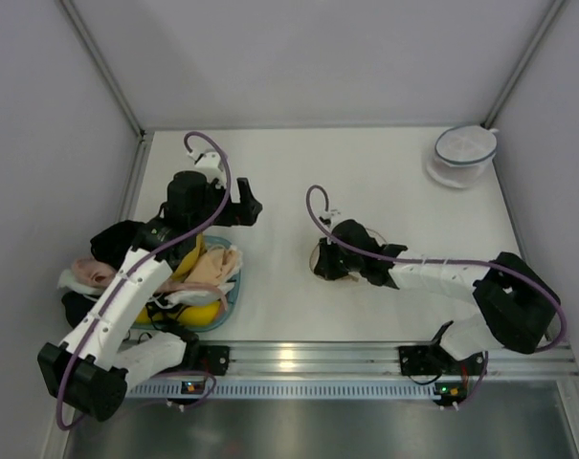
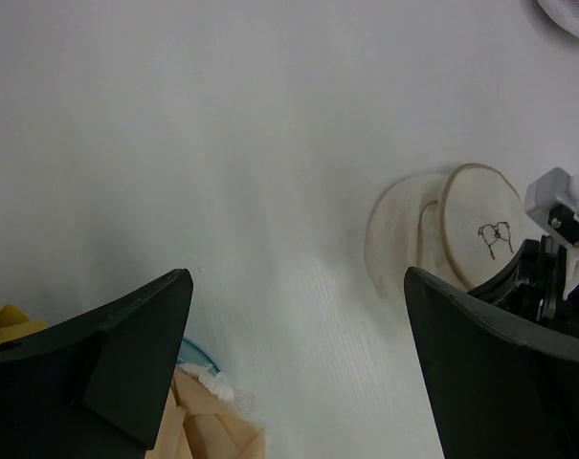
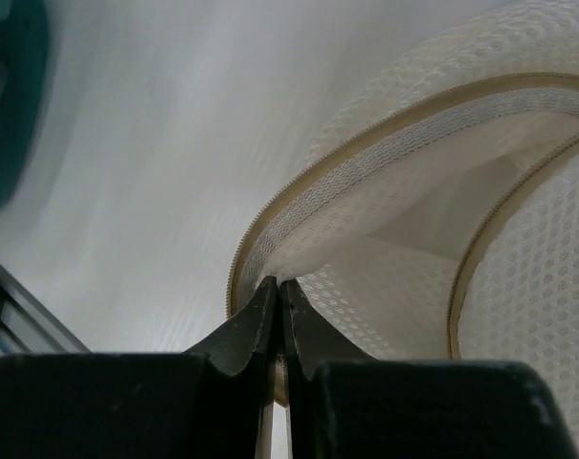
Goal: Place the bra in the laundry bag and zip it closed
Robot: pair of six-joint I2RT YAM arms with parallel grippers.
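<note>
Pinching the laundry bag point(image 3: 413, 182) by its tan rim, the R claw point(image 3: 278, 290) is shut tight on the mesh edge. The R arm lies low & long over the table point(image 1: 289, 172), reaching left to the middle. The bag sits mid-table, its lid w/ the small dark mark tipped up off the bottom half. The L arm bends up over the clothes tub point(image 1: 234, 287) at the left. The L claw point(image 2: 299, 275) hangs wide open above bare table, holding nothing, pointing toward the bag. The bra point(image 1: 201, 314), yellow, lies in the tub, partly under peach cloth point(image 1: 212, 266), well apart from the bag. A blue-rim bag point(image 1: 466, 153) sits far back right.
</note>
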